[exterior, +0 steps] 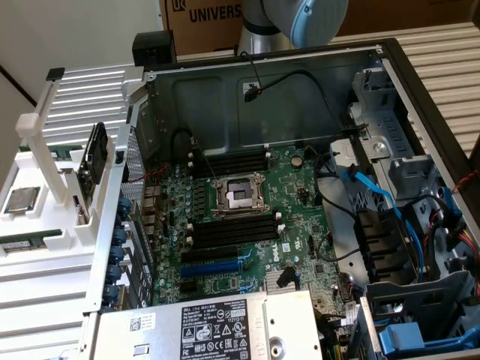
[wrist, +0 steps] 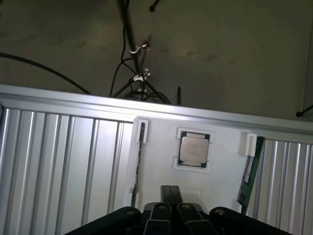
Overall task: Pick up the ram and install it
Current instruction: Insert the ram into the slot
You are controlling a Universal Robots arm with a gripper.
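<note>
Hovering over the parts holder, ram not yet picked up

I'm looking down the wrist view: the gripper is hanging with its claw pressed together on nothing, above the white holder. The ram is sitting on edge in a slot beside the processor chip. I'm judging it light, stiff and fragile, so I'm favouring its long bare edges, not the chips.

Computer case: lies open at the exterior view's right, motherboard inside. White holder: just beside it on the left, carrying a processor chip and the ram.
</note>
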